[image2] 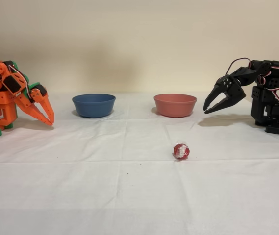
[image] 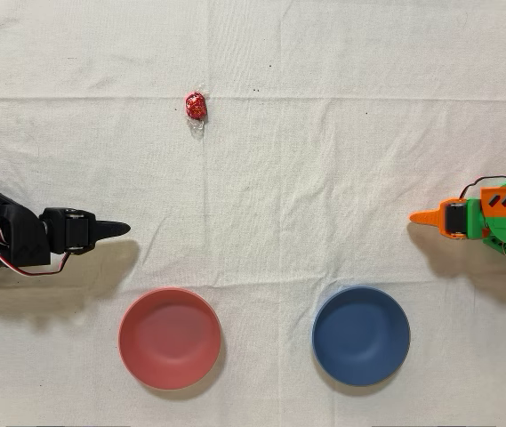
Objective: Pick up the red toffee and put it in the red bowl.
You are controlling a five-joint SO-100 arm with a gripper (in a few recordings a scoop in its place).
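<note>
The red toffee (image: 196, 106) (image2: 181, 151) lies on the white cloth, a small shiny red foil ball with clear twisted ends. The red bowl (image: 170, 338) (image2: 175, 105) sits empty near the lower left of the overhead view. My black gripper (image: 126, 229) (image2: 207, 110) hovers low at the left edge of the overhead view. Its fingertips meet and hold nothing. It is well short of the toffee and just above the red bowl's far side in the overhead view. In the fixed view it points down and left, right of the red bowl.
A dark blue bowl (image: 361, 335) (image2: 93, 105) stands empty beside the red one. The idle orange arm (image: 488, 218) (image2: 16, 95) rests at the opposite side of the table. White creased cloth covers the table.
</note>
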